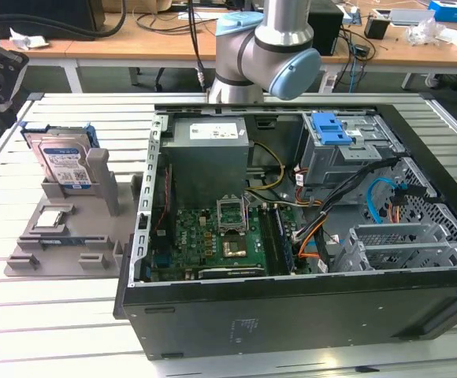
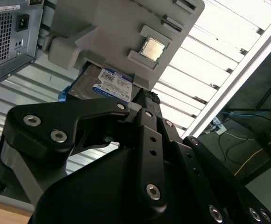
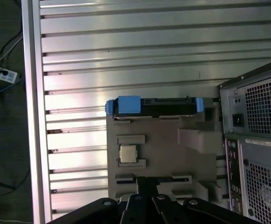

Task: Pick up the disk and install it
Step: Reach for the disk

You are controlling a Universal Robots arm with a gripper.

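The disk [image 1: 63,161], a silver drive with a white-and-blue label and blue side rails, leans upright in a slot of the grey holder [image 1: 75,232] at the exterior view's left. In the first wrist view the disk [image 3: 154,106] shows edge-on, and in the second wrist view its label [image 2: 108,84] peeks out past the holder. My gripper [image 3: 142,181] hovers above the holder, apart from the disk, its black fingers [image 2: 147,99] shut together on nothing. The arm [image 1: 268,47] rises behind the computer case.
An open computer case [image 1: 291,307] lies on the slatted metal table [image 1: 55,307], with a blue-topped grey drive bay [image 1: 331,130] at its far right. A small square silver chip [image 3: 127,153] rests in the holder. Cables and a power strip [image 3: 0,72] lie beyond the table edge.
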